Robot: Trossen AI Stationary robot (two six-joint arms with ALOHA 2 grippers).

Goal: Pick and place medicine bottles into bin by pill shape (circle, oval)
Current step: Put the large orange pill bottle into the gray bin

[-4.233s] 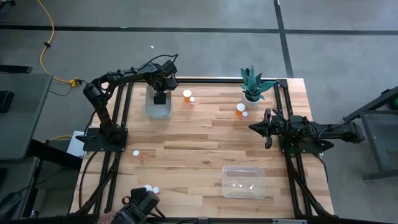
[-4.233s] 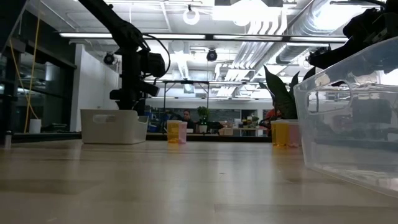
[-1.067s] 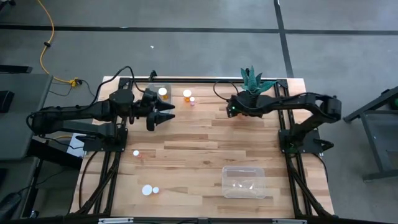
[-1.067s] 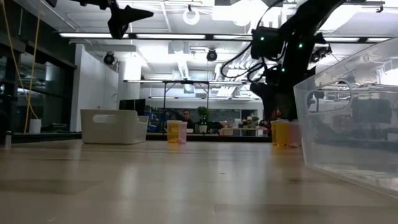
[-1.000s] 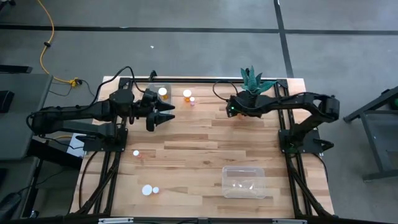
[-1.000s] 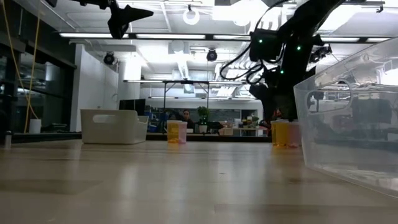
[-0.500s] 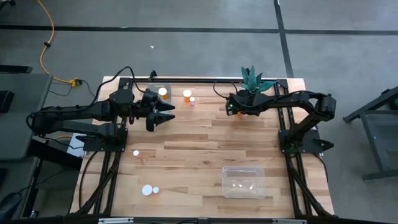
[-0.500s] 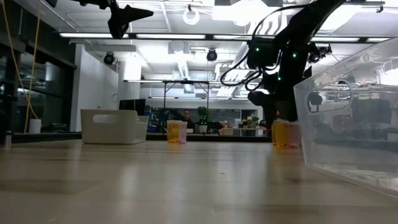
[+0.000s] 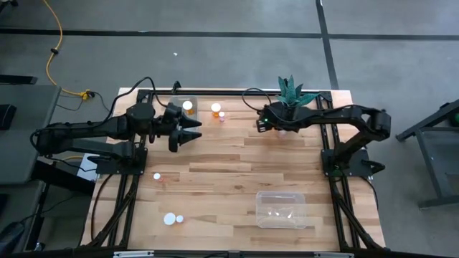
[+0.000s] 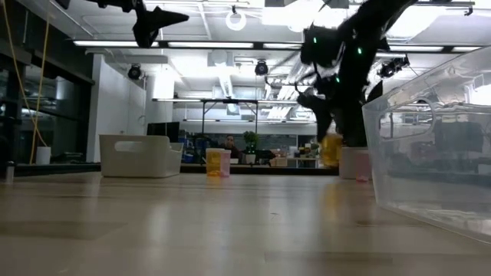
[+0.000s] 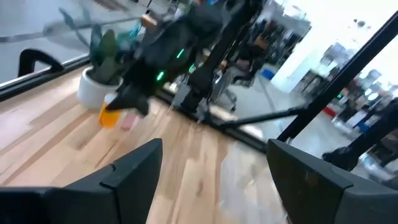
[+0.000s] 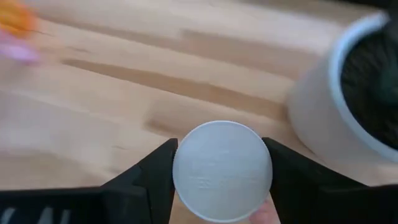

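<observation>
We see the right gripper (image 12: 222, 171) pinching a small amber translucent medicine bottle with a round white cap (image 12: 222, 170), its two dark fingers (image 12: 151, 180) pressed against either side of the cap; from table height that bottle (image 10: 331, 149) hangs clear of the light wooden slatted table (image 9: 237, 165), just beside the white pot of the spiky green plant (image 9: 291, 98). From above, the right gripper (image 9: 267, 123) sits near the far edge of the table, close to the plant. A white-capped pink bottle (image 10: 360, 165) stands on the wood by the pot. Our left gripper (image 9: 188, 129) hovers high over the table's left part with its fingers (image 11: 127, 171) spread wide and nothing between them. Near it, the small opaque tub (image 9: 191, 101) at the far edge holds one white-capped bottle (image 9: 187, 106), and two more bottles, one orange (image 9: 216, 109) and one smaller pink one (image 9: 221, 115), stand just beside the tub. Two bottles (image 9: 170, 218) rest near the front left, another small one (image 9: 157, 175) sits midway on the left, and the larger clear plastic tub (image 9: 281, 208) lies at the front right.
</observation>
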